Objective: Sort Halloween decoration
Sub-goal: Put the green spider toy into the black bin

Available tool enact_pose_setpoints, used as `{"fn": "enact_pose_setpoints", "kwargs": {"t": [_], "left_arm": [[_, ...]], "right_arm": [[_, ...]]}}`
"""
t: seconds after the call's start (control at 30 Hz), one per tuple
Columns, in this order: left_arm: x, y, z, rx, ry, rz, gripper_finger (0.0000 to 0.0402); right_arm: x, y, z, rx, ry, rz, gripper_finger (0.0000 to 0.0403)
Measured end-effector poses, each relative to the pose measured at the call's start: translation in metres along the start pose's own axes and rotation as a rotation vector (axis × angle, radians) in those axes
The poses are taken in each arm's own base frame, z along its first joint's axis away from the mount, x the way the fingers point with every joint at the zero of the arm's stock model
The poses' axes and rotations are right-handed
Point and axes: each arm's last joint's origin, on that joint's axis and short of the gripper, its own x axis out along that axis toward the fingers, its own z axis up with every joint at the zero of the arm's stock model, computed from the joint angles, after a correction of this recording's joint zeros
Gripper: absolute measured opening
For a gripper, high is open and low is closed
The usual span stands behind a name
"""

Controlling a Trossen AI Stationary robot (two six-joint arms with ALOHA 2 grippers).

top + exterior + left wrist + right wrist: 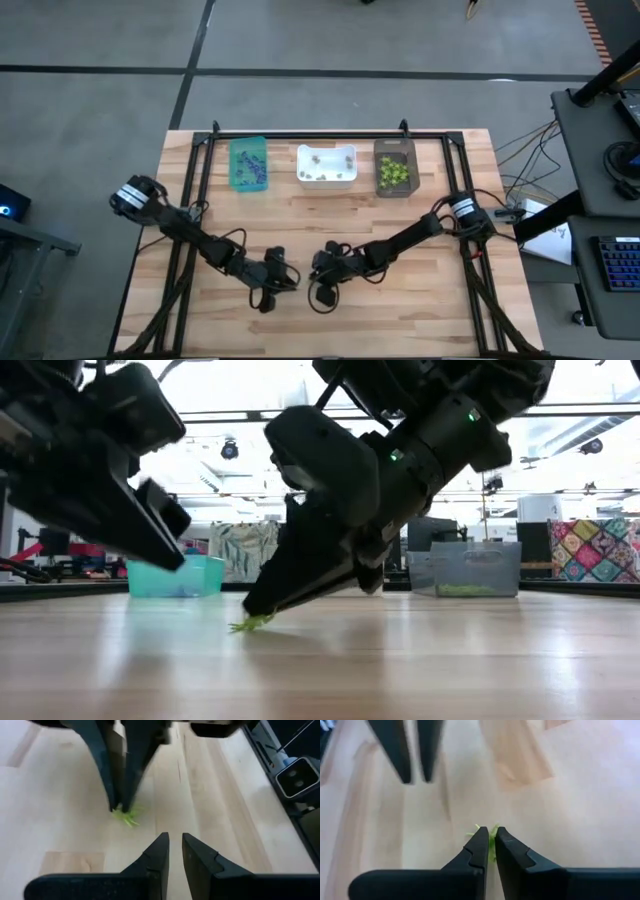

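Lime-green trinket (491,840) just under right gripper (490,836) fingertips on table (570,795).

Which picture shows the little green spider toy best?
The left wrist view: the green trinket lies clear on the table, just under the right pincer. The low and right wrist views show only bits; the high view hides it.

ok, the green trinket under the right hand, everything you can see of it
The green trinket is tiny, lime-green and looks like plastic, with thin spiky legs splaying out, possibly a spider. It lies on the bare wooden table, near the front middle, apart from the bins. The right hand is shut just above it, fingertips down at the tabletop. Nothing holds it.
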Motion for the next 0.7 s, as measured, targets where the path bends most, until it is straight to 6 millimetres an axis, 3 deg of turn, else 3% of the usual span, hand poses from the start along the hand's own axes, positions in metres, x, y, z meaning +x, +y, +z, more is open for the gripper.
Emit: {"fn": "enact_pose_setpoints", "kwargs": {"t": [0.23,0.5,0.7], "left_arm": [[-0.016,-0.003,0.013,0.012,-0.029,-0.006,0.0035],[-0.015,-0.002,0.013,0.025,-0.048,0.027,0.0035],[-0.014,-0.002,0.013,0.027,-0.056,0.040,0.0035]], "right_arm": [[-0.029,-0.014,0.019,-0.027,0.094,-0.102,0.0022],[-0.074,-0.034,0.033,-0.019,0.267,-0.242,0.0022],[-0.090,-0.035,0.038,-0.026,0.269,-0.292,0.0022]]}}
